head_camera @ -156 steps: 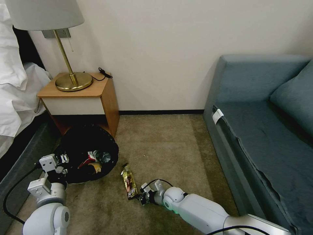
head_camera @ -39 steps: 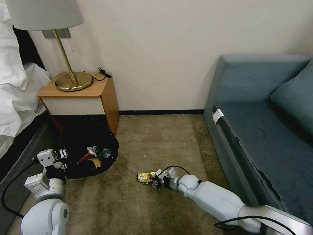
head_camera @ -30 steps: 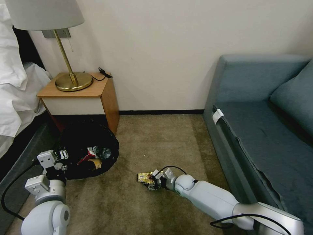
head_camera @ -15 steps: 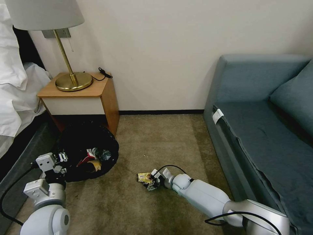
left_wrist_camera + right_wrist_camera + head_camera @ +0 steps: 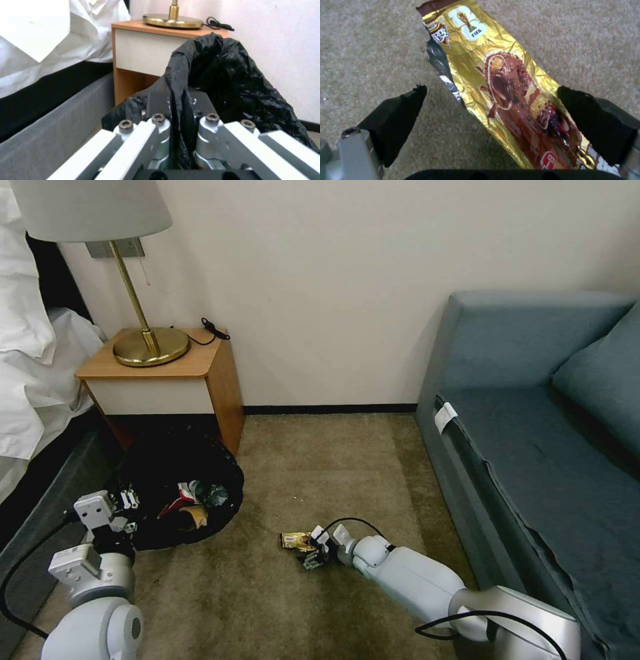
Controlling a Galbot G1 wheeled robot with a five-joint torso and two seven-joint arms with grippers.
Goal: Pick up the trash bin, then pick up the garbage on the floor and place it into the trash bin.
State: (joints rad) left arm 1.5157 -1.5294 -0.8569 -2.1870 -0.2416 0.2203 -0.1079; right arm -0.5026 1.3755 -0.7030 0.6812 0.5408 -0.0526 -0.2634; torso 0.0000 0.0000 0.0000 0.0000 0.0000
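Both arms wear smooth, rounded white shells with pale grey joint housings, and a thin black cable loops along each. The left claw (image 5: pixel 178 140) is built from white and silver bars fastened with dark hex-socket screws on a black base. The right claw (image 5: pixel 493 120) carries two wedge-shaped black pads (image 5: pixel 400 117) with rough edges on grey metal fingers.
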